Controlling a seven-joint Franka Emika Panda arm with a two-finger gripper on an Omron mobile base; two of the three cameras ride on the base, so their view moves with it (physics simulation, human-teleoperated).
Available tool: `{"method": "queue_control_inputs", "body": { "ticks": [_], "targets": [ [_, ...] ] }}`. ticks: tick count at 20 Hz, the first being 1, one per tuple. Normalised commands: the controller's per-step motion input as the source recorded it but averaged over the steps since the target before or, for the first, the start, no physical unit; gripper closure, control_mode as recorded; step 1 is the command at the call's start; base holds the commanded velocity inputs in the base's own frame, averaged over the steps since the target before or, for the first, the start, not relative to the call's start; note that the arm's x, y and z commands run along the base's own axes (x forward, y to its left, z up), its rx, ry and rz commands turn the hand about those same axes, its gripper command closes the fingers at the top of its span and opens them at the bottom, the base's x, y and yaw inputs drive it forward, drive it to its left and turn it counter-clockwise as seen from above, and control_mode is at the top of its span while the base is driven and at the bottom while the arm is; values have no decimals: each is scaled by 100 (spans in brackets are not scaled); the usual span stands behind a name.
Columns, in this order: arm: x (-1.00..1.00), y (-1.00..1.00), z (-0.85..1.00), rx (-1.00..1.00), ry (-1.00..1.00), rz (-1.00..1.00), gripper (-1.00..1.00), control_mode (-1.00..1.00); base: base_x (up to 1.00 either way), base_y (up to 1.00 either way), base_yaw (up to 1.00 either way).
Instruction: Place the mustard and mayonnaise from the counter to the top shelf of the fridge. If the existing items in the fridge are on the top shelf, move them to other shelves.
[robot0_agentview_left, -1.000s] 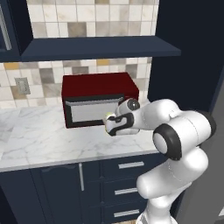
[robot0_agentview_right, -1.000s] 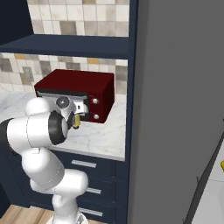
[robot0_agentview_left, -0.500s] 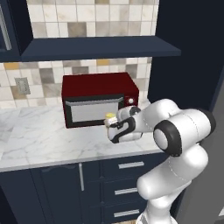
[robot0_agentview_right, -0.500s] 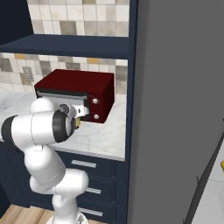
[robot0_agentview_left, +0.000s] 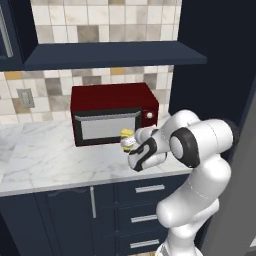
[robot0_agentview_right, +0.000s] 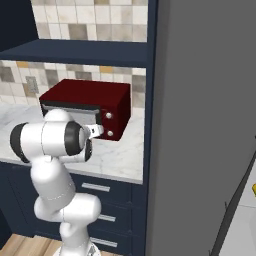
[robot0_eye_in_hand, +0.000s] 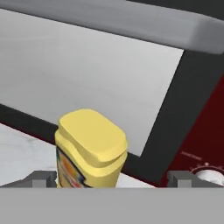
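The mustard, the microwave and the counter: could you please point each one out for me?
mustard (robot0_eye_in_hand: 92, 135): hand view, on its yellow cap.
microwave (robot0_agentview_left: 112, 94): left base view, on its dark red top.
counter (robot0_agentview_left: 45, 160): left base view, on bare marble.

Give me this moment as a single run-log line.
stage: reaching for mustard | gripper: jaws open, either side of bottle | mustard: upright on counter before microwave

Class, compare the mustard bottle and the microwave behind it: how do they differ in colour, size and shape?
The mustard bottle is yellow; the microwave is dark red with a grey window. The bottle is small and reaches only the microwave's lower edge. The bottle is rounded with a cap; the microwave is a box. Both stand upright on the marble counter.
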Motion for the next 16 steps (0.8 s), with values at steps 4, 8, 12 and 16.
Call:
{"method": "queue_control_inputs", "body": {
  "ticks": [4, 8, 12, 16],
  "targets": [
    [17, 3, -4, 0, -2, 0, -100, -100, 0, 0, 0],
    [13, 21, 0, 0, 0, 0, -100, -100, 0, 0, 0],
    [3, 31, -2, 0, 0, 0, -100, -100, 0, 0, 0],
    [11, 8, 0, 0, -1, 0, -100, -100, 0, 0, 0]
  ]
}}
